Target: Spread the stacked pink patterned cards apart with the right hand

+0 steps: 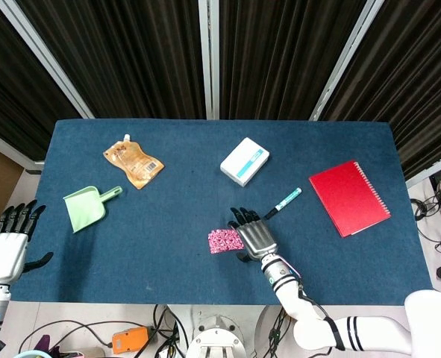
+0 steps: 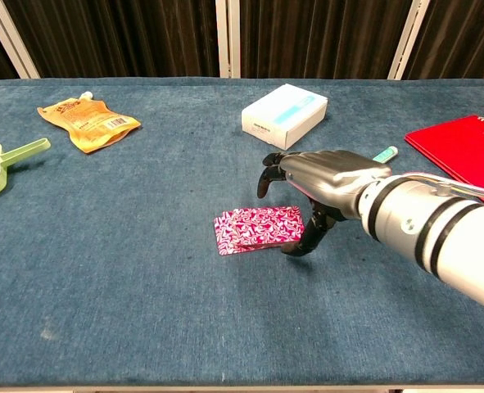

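Pink patterned cards (image 2: 259,228) are lying stacked on the blue worktop (image 2: 127,270); no writing is legible on them. My right robot hand (image 2: 319,184) is hovering just beside their right edge, fingers apart, holding nothing. My left robot hand (image 1: 5,252) is resting open off the worktop's left edge.

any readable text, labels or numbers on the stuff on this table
None can be read for certain.
Orange pouch: print and a barcode-like white label, too small to read.
White box: dark line of print on its front side, blurred.
Marker: markings on the barrel, too small.
Pink patterned cards: pattern only, no text.
Red notebook and green dustpan: none visible.
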You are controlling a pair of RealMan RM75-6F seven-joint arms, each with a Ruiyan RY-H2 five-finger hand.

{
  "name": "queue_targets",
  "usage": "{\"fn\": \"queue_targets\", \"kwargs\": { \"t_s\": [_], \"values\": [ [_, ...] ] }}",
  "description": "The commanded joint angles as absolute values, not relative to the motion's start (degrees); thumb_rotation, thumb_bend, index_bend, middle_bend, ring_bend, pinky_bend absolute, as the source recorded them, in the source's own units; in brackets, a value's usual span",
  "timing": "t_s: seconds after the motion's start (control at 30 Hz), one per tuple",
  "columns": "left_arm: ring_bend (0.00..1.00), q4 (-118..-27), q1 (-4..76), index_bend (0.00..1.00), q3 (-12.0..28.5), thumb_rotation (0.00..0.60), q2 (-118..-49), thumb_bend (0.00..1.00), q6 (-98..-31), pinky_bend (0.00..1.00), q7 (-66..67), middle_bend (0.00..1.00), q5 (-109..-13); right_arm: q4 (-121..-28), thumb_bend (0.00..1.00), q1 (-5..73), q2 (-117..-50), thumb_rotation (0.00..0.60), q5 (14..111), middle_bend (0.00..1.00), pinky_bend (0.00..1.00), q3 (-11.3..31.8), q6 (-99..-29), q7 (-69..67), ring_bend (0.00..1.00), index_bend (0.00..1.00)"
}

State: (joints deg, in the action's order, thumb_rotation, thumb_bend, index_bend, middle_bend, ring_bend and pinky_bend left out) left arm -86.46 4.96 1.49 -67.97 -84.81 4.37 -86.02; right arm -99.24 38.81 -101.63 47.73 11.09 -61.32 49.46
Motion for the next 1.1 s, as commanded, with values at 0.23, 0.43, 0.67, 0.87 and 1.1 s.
{"fn": "queue_targets", "kwargs": {
  "t_s": [0.23,0.43,0.67,0.87,1.1],
  "values": [
    [0.00,-86.2,5.2,0.10,1.6,0.600,-68.0,0.09,-84.3,0.00,4.6,0.02,-85.7,-98.0,0.43,41.2,-102.5,0.600,44.6,0.07,0.15,10.9,-62.3,49.6,0.00,0.35],
    [0.00,-86.4,5.3,0.10,1.6,0.600,-68.0,0.09,-84.3,0.00,4.8,0.02,-85.8,-97.0,0.43,42.1,-103.0,0.600,43.7,0.07,0.15,10.4,-62.4,48.5,0.00,0.36],
    [0.00,-86.5,5.1,0.10,1.6,0.600,-67.8,0.09,-84.5,0.00,5.0,0.02,-85.7,-96.4,0.43,43.2,-103.5,0.600,43.2,0.07,0.14,10.0,-62.8,47.9,0.00,0.38],
    [0.00,-86.4,5.0,0.10,1.6,0.600,-67.9,0.09,-84.6,0.00,4.9,0.02,-85.6,-95.7,0.43,44.1,-104.0,0.600,42.2,0.08,0.14,9.8,-63.0,48.0,0.00,0.40],
    [0.00,-86.2,5.0,0.10,1.5,0.600,-68.0,0.09,-84.6,0.00,4.8,0.02,-85.7,-95.0,0.46,44.7,-104.5,0.600,41.7,0.12,0.14,9.7,-63.2,47.1,0.00,0.46]
  ]
}}
